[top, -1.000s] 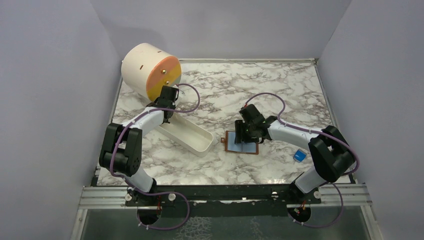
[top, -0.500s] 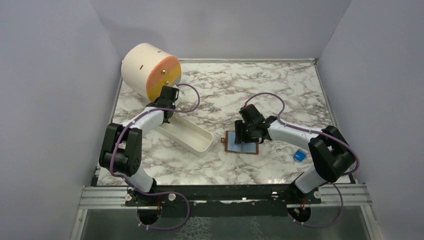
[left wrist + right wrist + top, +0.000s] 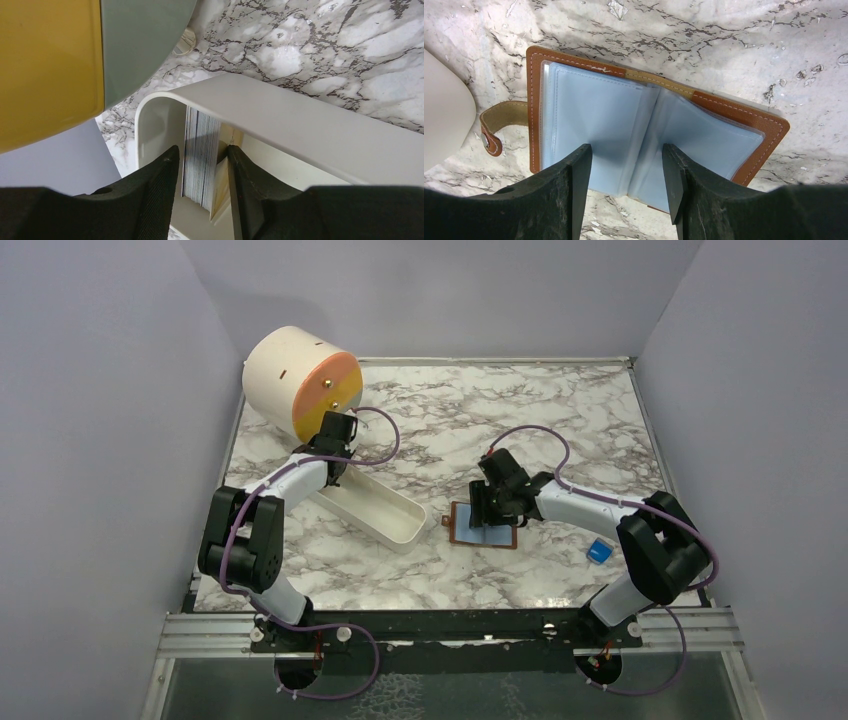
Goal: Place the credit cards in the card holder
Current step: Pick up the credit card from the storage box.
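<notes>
The card holder [image 3: 483, 526] lies open on the marble, brown outside with pale blue pockets [image 3: 594, 115] and a snap tab [image 3: 491, 142] at its left. My right gripper [image 3: 491, 508] is open, its fingertips [image 3: 626, 150] down on the pockets on either side of the fold. My left gripper [image 3: 337, 474] reaches into the far end of the white tray [image 3: 398, 527]. In the left wrist view its jaws [image 3: 200, 150] straddle a stack of credit cards [image 3: 199, 165] standing on edge, with a narrow gap on the left. The right finger touches a cream card.
A large cream cylinder with an orange-yellow face [image 3: 300, 380] lies at the back left, just behind the tray's end, and fills the upper left of the left wrist view [image 3: 50, 65]. A small blue block [image 3: 600, 551] sits near the right arm.
</notes>
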Motion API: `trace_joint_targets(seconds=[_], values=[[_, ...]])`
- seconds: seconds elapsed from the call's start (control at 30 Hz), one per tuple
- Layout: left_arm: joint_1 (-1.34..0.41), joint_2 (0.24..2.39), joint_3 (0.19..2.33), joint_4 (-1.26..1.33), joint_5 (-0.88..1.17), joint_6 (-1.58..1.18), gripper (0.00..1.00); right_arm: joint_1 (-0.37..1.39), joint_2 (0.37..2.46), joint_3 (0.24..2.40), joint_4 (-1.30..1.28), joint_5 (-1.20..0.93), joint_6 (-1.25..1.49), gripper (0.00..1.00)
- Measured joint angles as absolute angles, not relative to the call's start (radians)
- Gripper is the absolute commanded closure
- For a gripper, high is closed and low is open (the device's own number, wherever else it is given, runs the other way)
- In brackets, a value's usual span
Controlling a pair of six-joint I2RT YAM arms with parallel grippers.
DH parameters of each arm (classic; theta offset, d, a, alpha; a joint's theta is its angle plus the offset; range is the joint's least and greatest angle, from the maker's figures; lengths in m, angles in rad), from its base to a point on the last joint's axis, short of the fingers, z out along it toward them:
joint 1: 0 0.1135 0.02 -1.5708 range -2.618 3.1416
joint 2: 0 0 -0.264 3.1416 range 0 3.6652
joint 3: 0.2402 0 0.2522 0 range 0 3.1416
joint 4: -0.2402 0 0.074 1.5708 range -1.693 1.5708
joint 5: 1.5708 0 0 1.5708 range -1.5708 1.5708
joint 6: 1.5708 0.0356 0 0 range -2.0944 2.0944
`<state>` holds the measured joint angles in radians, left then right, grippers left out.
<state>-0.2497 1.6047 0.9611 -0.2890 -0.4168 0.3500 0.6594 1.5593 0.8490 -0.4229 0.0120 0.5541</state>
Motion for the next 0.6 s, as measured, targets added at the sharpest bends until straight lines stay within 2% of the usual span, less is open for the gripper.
trace_joint_targets(seconds=[0.2,0.4,0.6], values=[[-0.25,1.605,0.964,-0.289,-0.42,0.35,0.6,0.659,1.559,0.849,-0.422,0.012,0.553,0.46],[-0.25,1.605,0.965,-0.289,-0.421,0.352,0.77,0.659,1.559,0.849,-0.423,0.012,0.553,0.46],[-0.25,1.605,0.971,-0.292,-0.42,0.355,0.79,0.66,1.559,0.849,-0.423,0.012,0.552,0.46]])
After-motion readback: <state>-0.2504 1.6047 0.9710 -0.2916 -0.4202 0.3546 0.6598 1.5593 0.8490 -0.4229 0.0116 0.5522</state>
